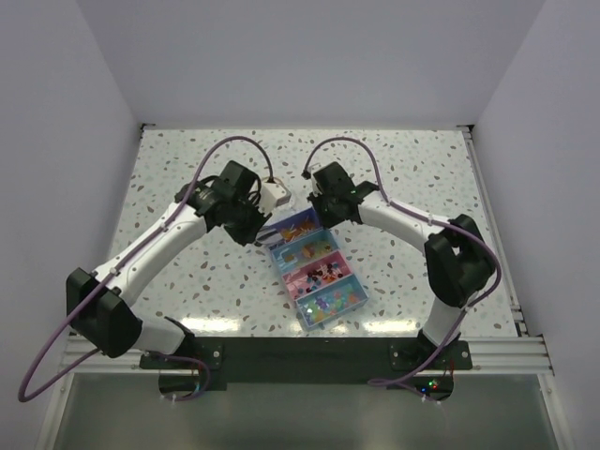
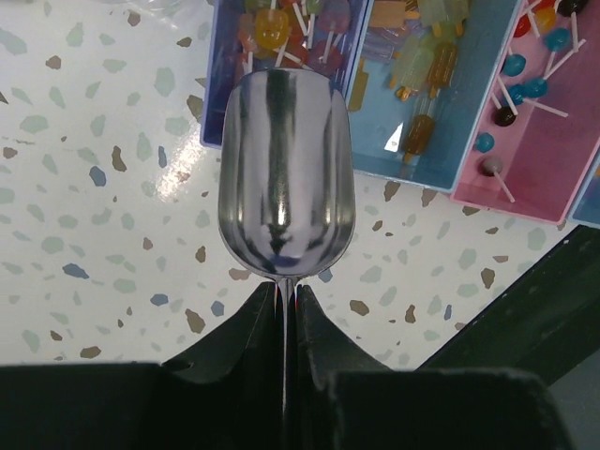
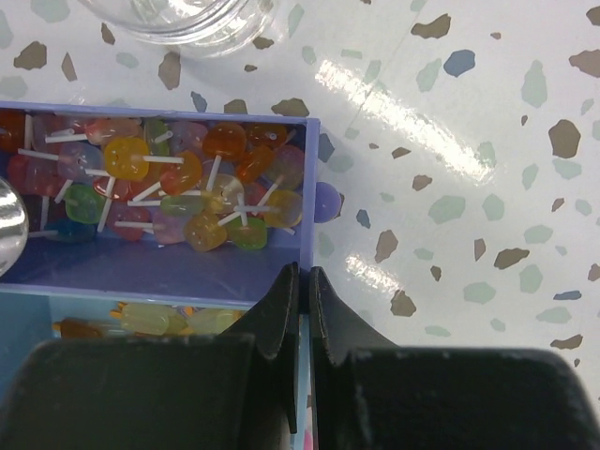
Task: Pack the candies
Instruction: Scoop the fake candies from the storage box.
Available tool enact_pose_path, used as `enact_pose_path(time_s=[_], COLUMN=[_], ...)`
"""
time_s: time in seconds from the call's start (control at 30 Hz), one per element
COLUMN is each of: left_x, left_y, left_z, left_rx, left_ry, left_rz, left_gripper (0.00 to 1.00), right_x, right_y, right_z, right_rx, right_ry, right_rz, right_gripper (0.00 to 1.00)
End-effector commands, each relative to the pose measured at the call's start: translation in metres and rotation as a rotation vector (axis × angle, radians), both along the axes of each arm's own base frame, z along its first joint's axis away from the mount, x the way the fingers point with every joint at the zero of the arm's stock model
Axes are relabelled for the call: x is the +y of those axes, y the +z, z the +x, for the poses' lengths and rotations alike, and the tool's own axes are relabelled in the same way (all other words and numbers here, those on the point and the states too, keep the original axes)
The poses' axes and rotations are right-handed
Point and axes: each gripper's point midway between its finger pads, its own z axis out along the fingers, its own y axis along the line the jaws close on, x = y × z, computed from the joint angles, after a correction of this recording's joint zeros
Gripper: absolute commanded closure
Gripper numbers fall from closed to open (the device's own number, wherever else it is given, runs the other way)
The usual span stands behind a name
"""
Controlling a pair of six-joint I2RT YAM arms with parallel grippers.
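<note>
My left gripper (image 2: 286,295) is clamped on the thin handle of a polished metal scoop (image 2: 286,178), the two fingers pressed flat against it; the bowl points away from me, and I see only bright metal and reflections in it; its front lip reaches over the near corner of the violet end compartment of the box (image 3: 187,109); I cannot tell whether the lip touches anything there.

My right gripper (image 3: 302,281) sits at the end wall of that same compartment; its fingers are drawn together with a sliver of blue box wall between them, so I take it as pinched on the wall.

The candies (image 3: 178,192) lie in the box, sorted by compartment; the violet one holds a heap of small translucent sweets on white sticks, orange, yellow, green, red and lilac; the light blue one next to it holds pale yellow and amber pieces; the pink one beyond holds round blue and dark ones on sticks. One lilac sweet lies loose on the speckled table (image 1: 422,178), just outside the violet compartment's end wall.

A clear round jar (image 3: 178,19) stands on the table near the box's far end; from above, the box lies slantwise between my two arms.
</note>
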Motion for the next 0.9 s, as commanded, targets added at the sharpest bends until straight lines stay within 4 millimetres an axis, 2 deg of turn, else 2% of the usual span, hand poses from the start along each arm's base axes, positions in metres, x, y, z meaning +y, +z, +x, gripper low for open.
enact_pose_path(time_s=[0.0,0.13,0.3,0.57,0.67,0.87], left_x=[0.002,-0.001,-0.012,-0.008,-0.001,-0.001], left_y=[0.020,0.033,0.034,0.016,0.009,0.000], left_z=[0.002,0.006,0.003,-0.007,-0.003,0.004], left_rx=[-0.046,-0.067,-0.061,-0.019,-0.013,0.004], left_ry=[-0.073,-0.117,-0.197,-0.216,-0.196,-0.191], left_rz=[0.030,0.036,0.037,0.112,0.166,0.222], left_gripper=[1.00,1.00,1.00,1.00,1.00,1.00], right_x=[0.004,0.004,0.004,0.011,0.010,0.010], right_y=[0.028,0.035,0.036,0.030,0.027,0.031], right_z=[0.000,-0.006,-0.005,-0.008,-0.008,-0.007], right_rx=[-0.095,-0.130,-0.144,-0.124,-0.119,-0.127], right_ry=[0.018,0.019,0.023,0.034,0.031,0.042], right_rz=[0.024,0.002,0.006,0.036,0.033,0.029], right_gripper=[1.00,1.00,1.00,1.00,1.00,1.00])
